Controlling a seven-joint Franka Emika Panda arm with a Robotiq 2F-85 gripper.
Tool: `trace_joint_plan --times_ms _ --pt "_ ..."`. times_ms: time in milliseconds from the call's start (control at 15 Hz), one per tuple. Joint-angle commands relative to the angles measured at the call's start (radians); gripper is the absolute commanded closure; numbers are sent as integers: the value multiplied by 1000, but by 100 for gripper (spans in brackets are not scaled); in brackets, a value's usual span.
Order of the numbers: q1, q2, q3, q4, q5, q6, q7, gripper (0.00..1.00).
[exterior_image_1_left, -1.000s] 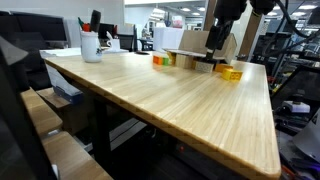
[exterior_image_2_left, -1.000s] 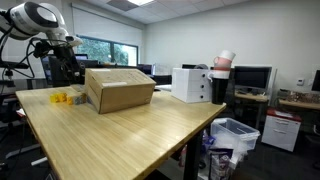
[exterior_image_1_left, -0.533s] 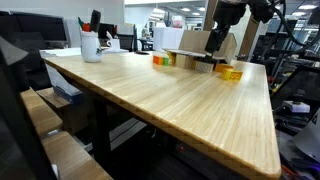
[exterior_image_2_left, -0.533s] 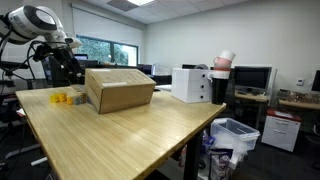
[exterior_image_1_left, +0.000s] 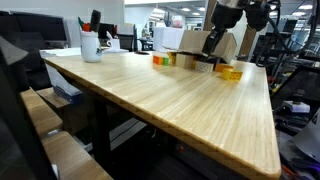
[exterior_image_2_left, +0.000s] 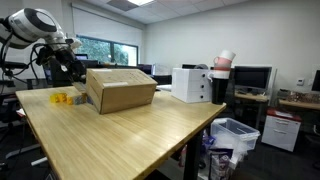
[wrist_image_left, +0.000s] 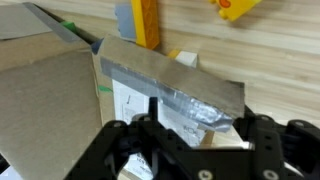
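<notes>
At the far end of the wooden table (exterior_image_1_left: 170, 105), the gripper (wrist_image_left: 195, 135) hangs over the open cardboard box (exterior_image_2_left: 120, 90), at the box's end nearest the yellow blocks (exterior_image_2_left: 62, 98). Seen from the wrist, its jaws stand wide apart, and the box's taped flap (wrist_image_left: 170, 85) lies between them, just beyond the fingers (wrist_image_left: 128, 140); whether they touch it cannot be told.

An office, shown by monitors (exterior_image_2_left: 250, 76), a filing cabinet and desks (exterior_image_2_left: 110, 135)
</notes>
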Motion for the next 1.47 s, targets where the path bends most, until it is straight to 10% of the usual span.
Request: trace_joint_plan --times_ms 0,533,1400 --pt "-30 -15 19 -23 -51 29 52 55" --pt "-40 -30 14 -10 -59 30 101 94" --pt "-71 -211 27 105 -38 37 213 94"
